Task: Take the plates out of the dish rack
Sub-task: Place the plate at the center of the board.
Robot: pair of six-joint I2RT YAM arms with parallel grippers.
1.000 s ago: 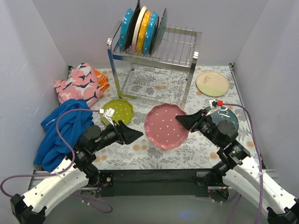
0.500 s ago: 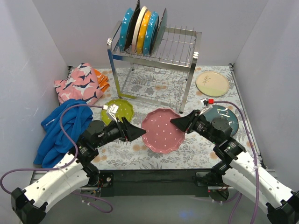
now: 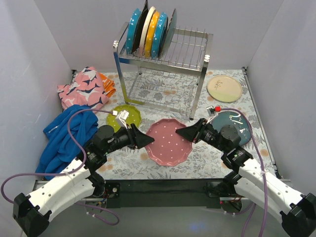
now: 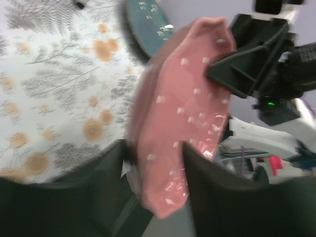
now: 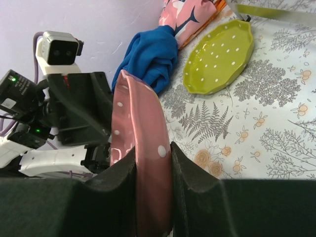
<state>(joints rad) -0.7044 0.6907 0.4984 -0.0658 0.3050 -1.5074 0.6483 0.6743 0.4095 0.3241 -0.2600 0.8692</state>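
A lime green plate (image 3: 124, 116) lies near left. The left gripper (image 3: 146, 141) is closing on and the right gripper (image 3: 183, 133) clamps a rim of the pink plate (image 3: 169, 143), near centre. About six upright plates (image 3: 148, 29) remain in the far dish rack (image 3: 190, 49). The teal plate (image 3: 243, 122) and cream plate (image 3: 224, 89) lie right, so I judge the task under half done.

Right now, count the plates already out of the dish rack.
4: lime green plate left of centre, pink plate gripped by right gripper, left gripper closing on it, dark teal plate right of it, cream plate far right. The cloths could hide another.
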